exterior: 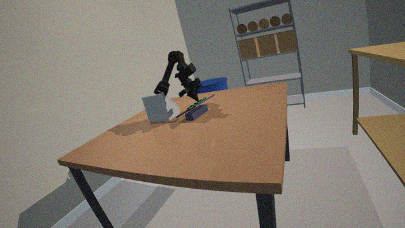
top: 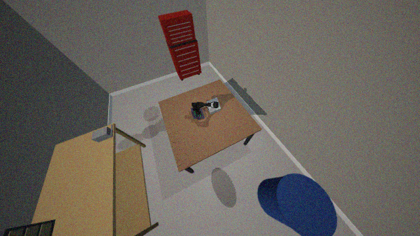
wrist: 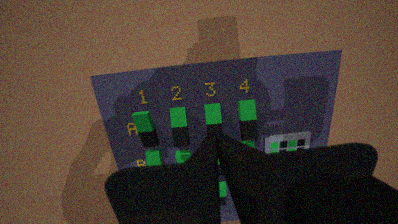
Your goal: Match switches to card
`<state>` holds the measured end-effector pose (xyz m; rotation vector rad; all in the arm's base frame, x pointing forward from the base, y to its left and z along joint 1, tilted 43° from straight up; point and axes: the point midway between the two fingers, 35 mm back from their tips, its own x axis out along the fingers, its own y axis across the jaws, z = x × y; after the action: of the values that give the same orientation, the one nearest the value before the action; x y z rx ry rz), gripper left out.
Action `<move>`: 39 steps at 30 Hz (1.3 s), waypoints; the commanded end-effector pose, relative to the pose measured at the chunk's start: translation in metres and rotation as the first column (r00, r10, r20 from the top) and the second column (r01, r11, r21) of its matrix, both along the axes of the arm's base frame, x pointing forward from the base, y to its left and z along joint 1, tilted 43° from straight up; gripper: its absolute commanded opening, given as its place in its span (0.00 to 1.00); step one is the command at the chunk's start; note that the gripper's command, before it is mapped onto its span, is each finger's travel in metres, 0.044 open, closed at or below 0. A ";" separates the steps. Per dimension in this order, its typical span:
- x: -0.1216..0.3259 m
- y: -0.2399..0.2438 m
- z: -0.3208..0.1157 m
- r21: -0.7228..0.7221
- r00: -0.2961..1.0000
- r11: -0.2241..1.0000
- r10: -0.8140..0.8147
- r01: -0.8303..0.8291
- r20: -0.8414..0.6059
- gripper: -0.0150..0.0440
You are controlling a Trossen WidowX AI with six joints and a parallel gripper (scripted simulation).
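A purple switch panel [wrist: 310, 75] [top: 199, 117] [exterior: 196, 111] lies on the wooden table [exterior: 221, 142] [top: 210, 137]. It carries rocker switches in columns numbered 1 to 4, with row A at the far side. In the wrist view, switch A1 [wrist: 144, 128], switch A2 [wrist: 178, 124], switch A3 [wrist: 212, 114] and switch A4 [wrist: 247, 116] show green far halves and dark near halves. The small card [wrist: 287, 143] sits on the panel's right part. My gripper [wrist: 214, 137] [exterior: 193, 95] is shut and empty, its tips just above the near half of A3. My fingers hide most of the nearer rows.
A grey-white block [exterior: 156, 108] at the arm's base stands beside the panel. A red tool cabinet [top: 181, 44], a metal shelf [exterior: 269, 47], a blue bin [top: 296, 203] and a second wooden table [top: 88, 187] stand around the room.
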<state>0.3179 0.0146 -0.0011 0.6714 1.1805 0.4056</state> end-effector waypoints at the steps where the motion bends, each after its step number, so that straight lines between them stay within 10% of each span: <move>1: 0.000 -0.001 -0.001 -0.005 1.000 1.000 -0.004 0.004 -0.002 0.25; 39: 0.002 0.002 -0.004 -0.004 1.000 1.000 -0.004 0.004 -0.002 0.25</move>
<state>0.3189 0.0171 -0.0039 0.6724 1.1814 0.4057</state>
